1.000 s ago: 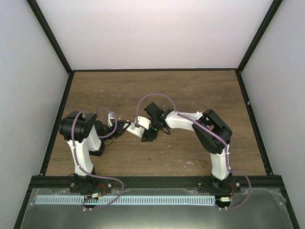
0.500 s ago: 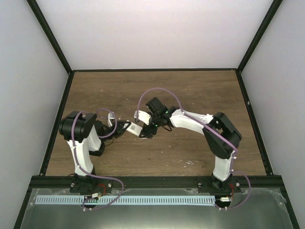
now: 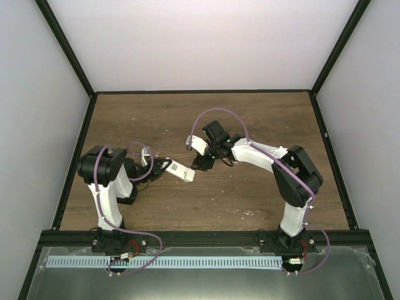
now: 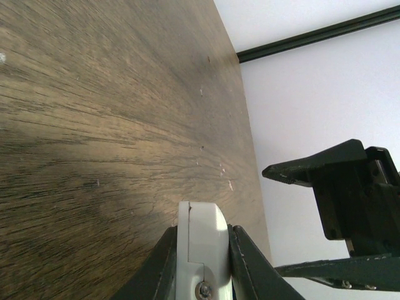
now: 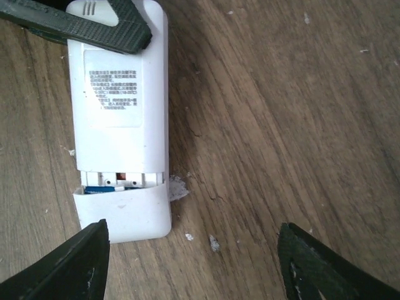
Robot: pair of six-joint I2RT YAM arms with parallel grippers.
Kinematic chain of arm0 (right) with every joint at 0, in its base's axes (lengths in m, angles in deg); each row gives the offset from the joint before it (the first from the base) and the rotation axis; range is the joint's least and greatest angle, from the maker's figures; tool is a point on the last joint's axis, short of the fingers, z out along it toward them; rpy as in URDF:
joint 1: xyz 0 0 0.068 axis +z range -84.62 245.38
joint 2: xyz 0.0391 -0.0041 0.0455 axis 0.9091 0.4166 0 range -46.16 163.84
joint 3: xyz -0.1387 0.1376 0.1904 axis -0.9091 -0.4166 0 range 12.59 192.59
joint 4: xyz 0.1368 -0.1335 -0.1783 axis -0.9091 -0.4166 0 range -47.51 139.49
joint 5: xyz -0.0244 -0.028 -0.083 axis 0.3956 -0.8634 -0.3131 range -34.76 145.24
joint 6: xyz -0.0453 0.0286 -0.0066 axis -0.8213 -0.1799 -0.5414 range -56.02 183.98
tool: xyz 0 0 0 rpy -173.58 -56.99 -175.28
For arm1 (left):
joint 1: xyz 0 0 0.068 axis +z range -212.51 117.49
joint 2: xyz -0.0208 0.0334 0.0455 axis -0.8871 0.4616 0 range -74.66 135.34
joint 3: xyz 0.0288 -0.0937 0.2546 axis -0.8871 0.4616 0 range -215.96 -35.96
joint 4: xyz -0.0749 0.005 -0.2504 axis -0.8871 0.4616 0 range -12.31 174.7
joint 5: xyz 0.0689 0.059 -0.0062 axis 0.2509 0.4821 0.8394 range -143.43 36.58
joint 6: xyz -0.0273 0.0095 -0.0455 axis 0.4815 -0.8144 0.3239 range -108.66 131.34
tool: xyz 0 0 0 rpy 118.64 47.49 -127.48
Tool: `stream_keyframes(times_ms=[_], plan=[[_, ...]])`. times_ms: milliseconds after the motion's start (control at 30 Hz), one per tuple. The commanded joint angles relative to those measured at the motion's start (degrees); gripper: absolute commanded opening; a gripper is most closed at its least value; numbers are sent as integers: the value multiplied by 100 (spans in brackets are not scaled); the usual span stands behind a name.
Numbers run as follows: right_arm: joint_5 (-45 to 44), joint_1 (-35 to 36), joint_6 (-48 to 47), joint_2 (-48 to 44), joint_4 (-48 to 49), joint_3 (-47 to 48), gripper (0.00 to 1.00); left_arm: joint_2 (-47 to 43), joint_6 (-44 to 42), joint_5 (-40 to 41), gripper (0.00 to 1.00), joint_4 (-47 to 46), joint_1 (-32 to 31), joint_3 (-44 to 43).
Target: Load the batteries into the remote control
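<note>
The white remote control [image 5: 119, 94] lies back-up on the wooden table, also seen from above [image 3: 182, 172]. My left gripper [image 3: 167, 167] is shut on its far end; in the left wrist view the handset's edge [image 4: 201, 250] sits pinched between both fingers. A white cover [image 5: 122, 215] sits on the near end of the remote. A narrow gap above it shows a strip of blue battery [image 5: 100, 189]. My right gripper [image 5: 200, 269] hangs open just off the remote's covered end and holds nothing. From above, the right gripper [image 3: 201, 164] is to the remote's right.
Small white flecks [image 5: 177, 187] lie on the wood beside the remote. The right gripper's black fingers [image 4: 340, 206] show at the right of the left wrist view. Black frame rails [image 3: 203, 92] and pale walls bound the table.
My right gripper has pulled back from the remote to the right, and its arm has swung rightward. The left gripper and the remote have stayed where they were.
</note>
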Motion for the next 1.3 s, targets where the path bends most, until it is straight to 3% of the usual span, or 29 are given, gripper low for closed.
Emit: stream_keyframes(times_ms=[0, 1267], plan=[[205, 46, -29, 178, -105, 72, 65, 160, -169, 65, 0, -469, 13, 11], [860, 253, 297, 1018, -270, 429, 50, 185, -132, -55, 0, -443, 18, -98]])
